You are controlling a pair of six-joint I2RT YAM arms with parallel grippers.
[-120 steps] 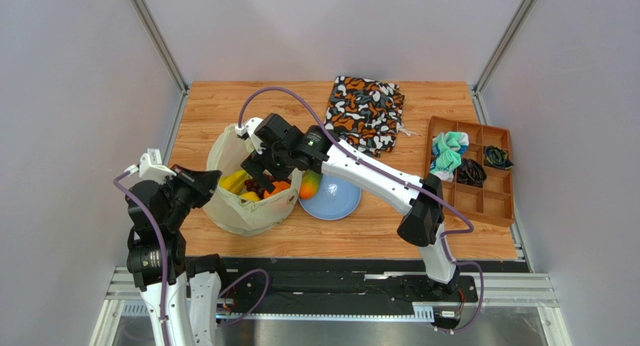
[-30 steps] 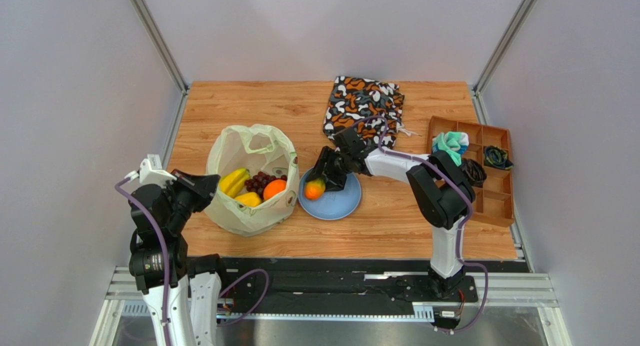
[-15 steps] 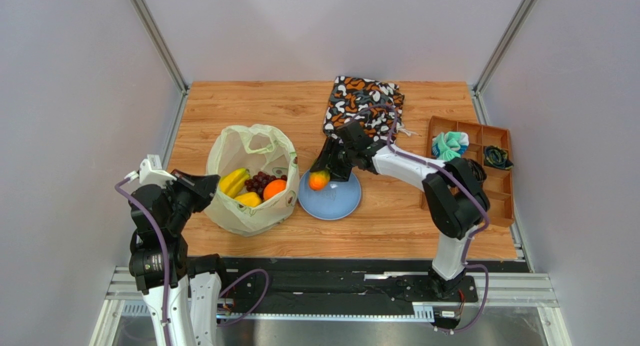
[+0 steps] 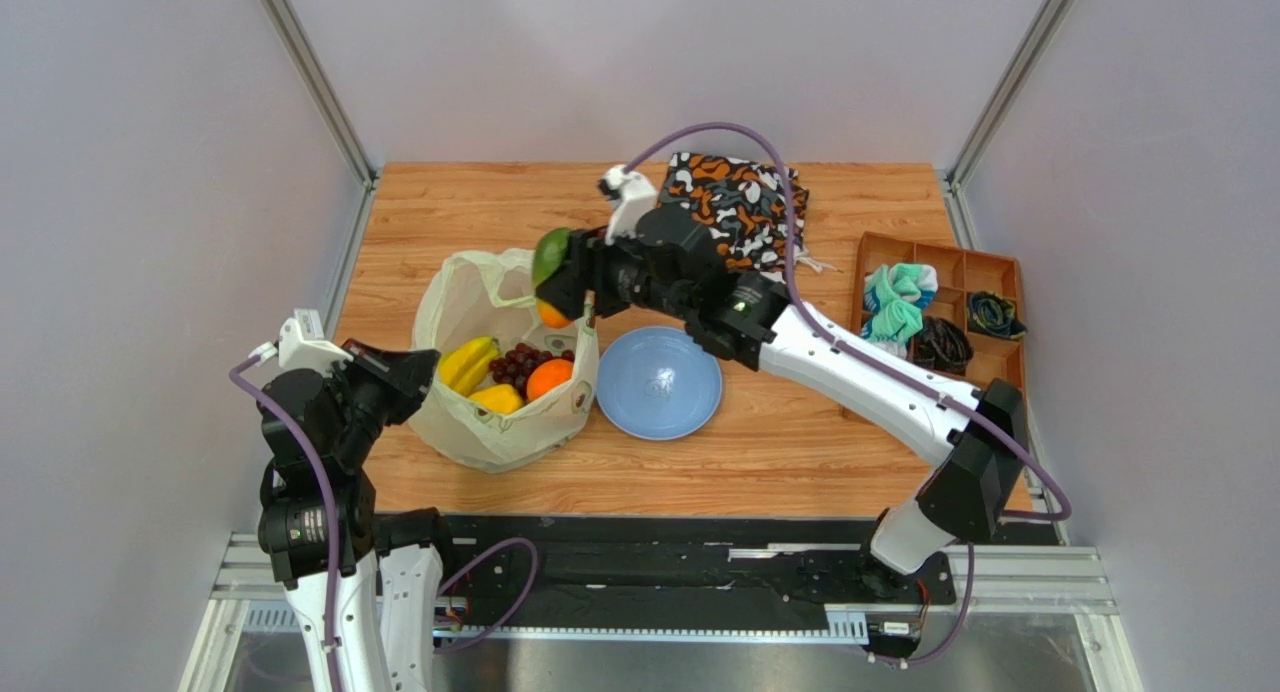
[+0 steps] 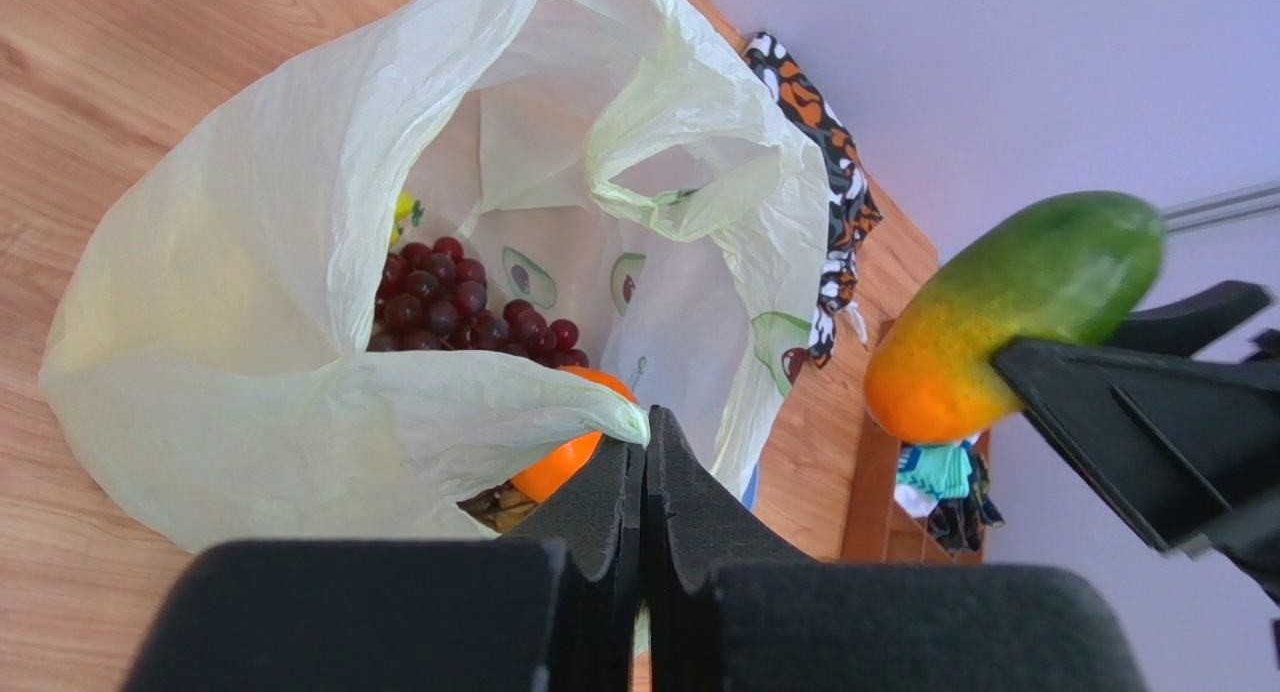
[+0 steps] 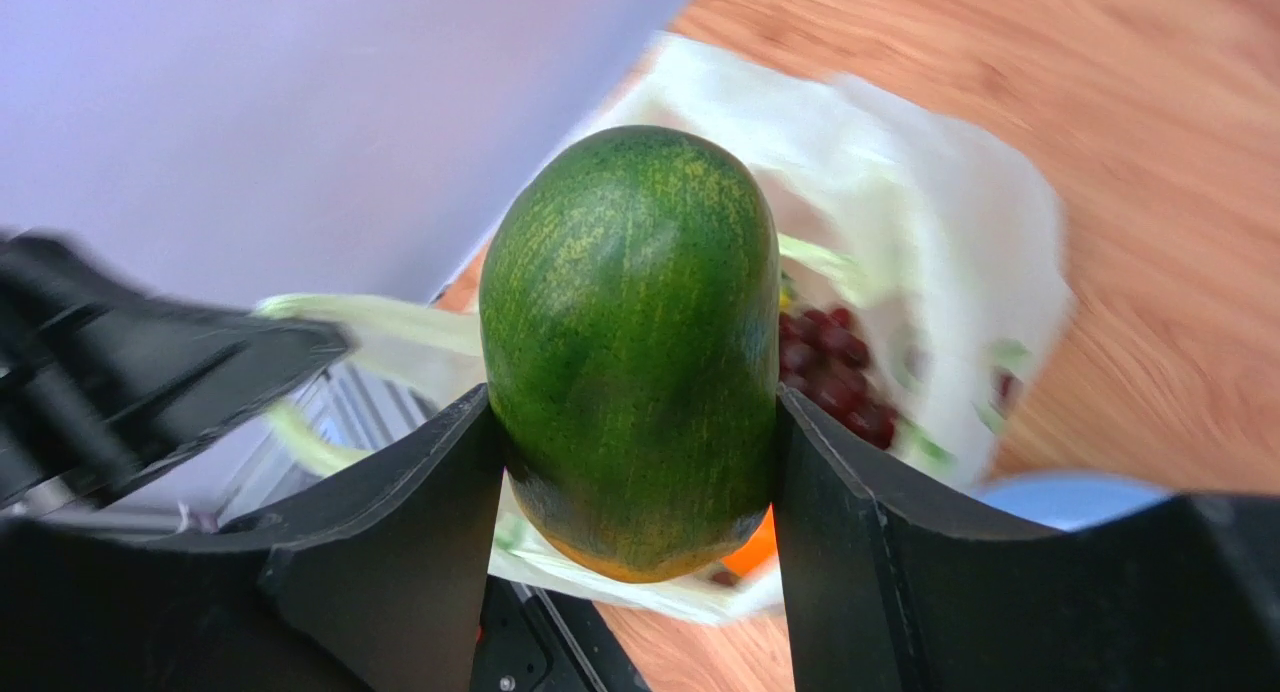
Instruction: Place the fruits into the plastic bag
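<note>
- The right gripper [image 6: 639, 482] is clenched on the mango [image 4: 552, 257], one finger on each flank. It holds the mango in the air above the far right rim of the plastic bag [image 4: 496, 430], not yet over the middle of the bag's mouth.
- The left gripper [image 4: 425, 374] is pinched closed on the bag's near left rim and props the mouth open.
- If the mango is let go here, it could strike the far rim. That would fold the thin plastic inward and let the fruit roll onto the wood outside the bag.
- If it is dropped from this height, it would land on the soft fruit inside the bag. The jolt could also tug the rim out of the left fingers.
- The mango is smooth and rounded and is held only across its middle, so a quick swing could make it slip.
- Inside the bag I count:
  - one orange [image 4: 550, 377]
  - one bunch of dark grapes [image 4: 519, 365]
  - one cluster of bananas [image 4: 469, 362], though I cannot tell how many
  - one small yellow fruit [image 4: 496, 397]
- One mango is in the air, and there is one plastic bag.
- Right of the bag are one blue plate [image 4: 661, 385] and one tray [image 4: 962, 407]. One patterned cloth bag [image 4: 736, 205] lies beyond the plastic bag.
</note>
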